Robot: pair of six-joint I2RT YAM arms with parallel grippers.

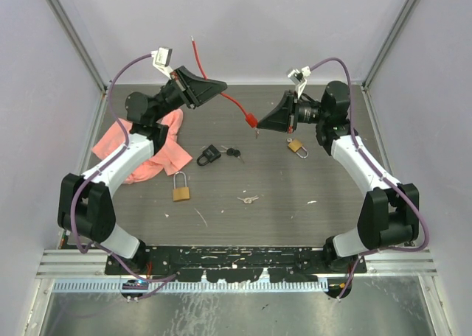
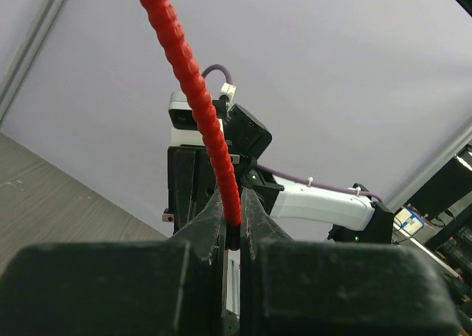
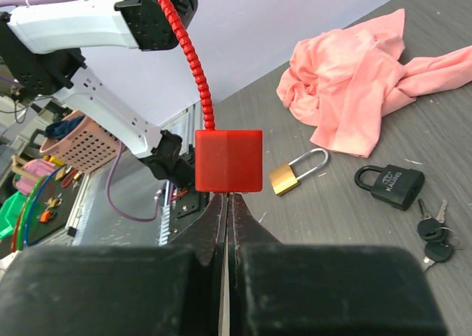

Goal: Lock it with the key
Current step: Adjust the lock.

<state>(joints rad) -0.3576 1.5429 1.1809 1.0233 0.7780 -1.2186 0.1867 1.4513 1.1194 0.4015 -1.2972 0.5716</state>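
A red cable lock hangs in the air between my arms. Its square red body (image 3: 228, 160) shows in the top view (image 1: 251, 119). Its ribbed red cable (image 2: 193, 85) rises from the body (image 3: 188, 49). My left gripper (image 2: 232, 218) is shut on the cable, up near the back wall (image 1: 220, 85). My right gripper (image 3: 227, 197) is shut just under the lock body on a thin metal key blade that meets the body's underside. It shows in the top view (image 1: 259, 127).
On the table lie a brass padlock (image 1: 181, 189), a second brass padlock (image 1: 298, 147), a black padlock (image 1: 209, 156) with keys (image 1: 234, 153), loose silver keys (image 1: 248, 200) and a pink cloth (image 1: 158, 148) at the left.
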